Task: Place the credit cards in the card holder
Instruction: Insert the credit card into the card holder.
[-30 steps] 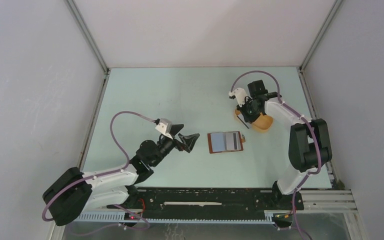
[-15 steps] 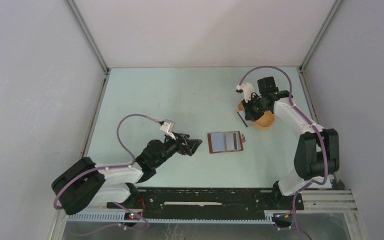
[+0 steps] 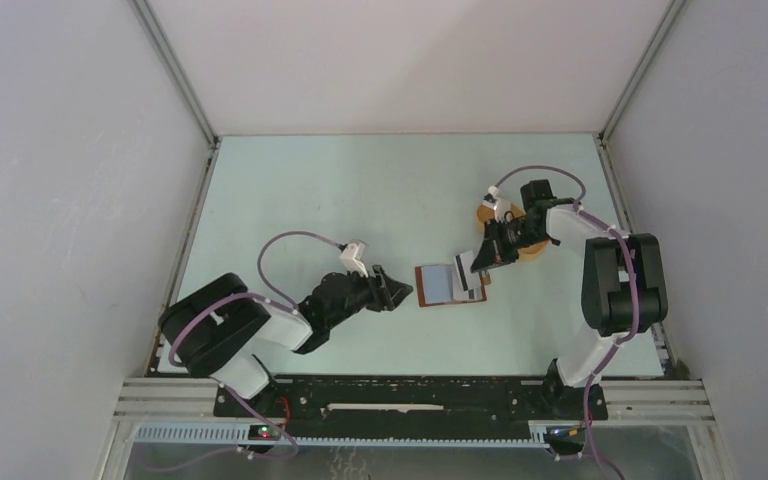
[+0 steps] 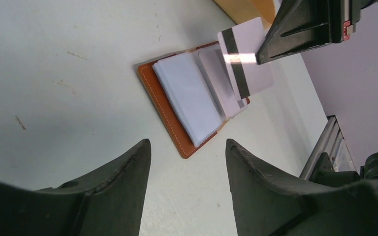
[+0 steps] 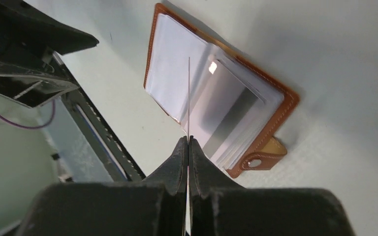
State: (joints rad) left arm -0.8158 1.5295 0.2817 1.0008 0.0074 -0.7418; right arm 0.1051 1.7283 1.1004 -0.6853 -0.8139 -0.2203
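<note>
Card holder is laid open on the desk between the arms, pockets up, long axis left to right. Right gripper: jaws are pinched shut on a striped credit card, held on edge over the holder's right half, leading edge aimed at the pockets. Contact cannot be told. Left gripper: jaws are partly apart and empty, just beside the holder's left edge. The right arm is judged nearer. Bare desk is seen in front of and behind the holder.

Right tool, credit card overhang card holder; left edge free.
</note>
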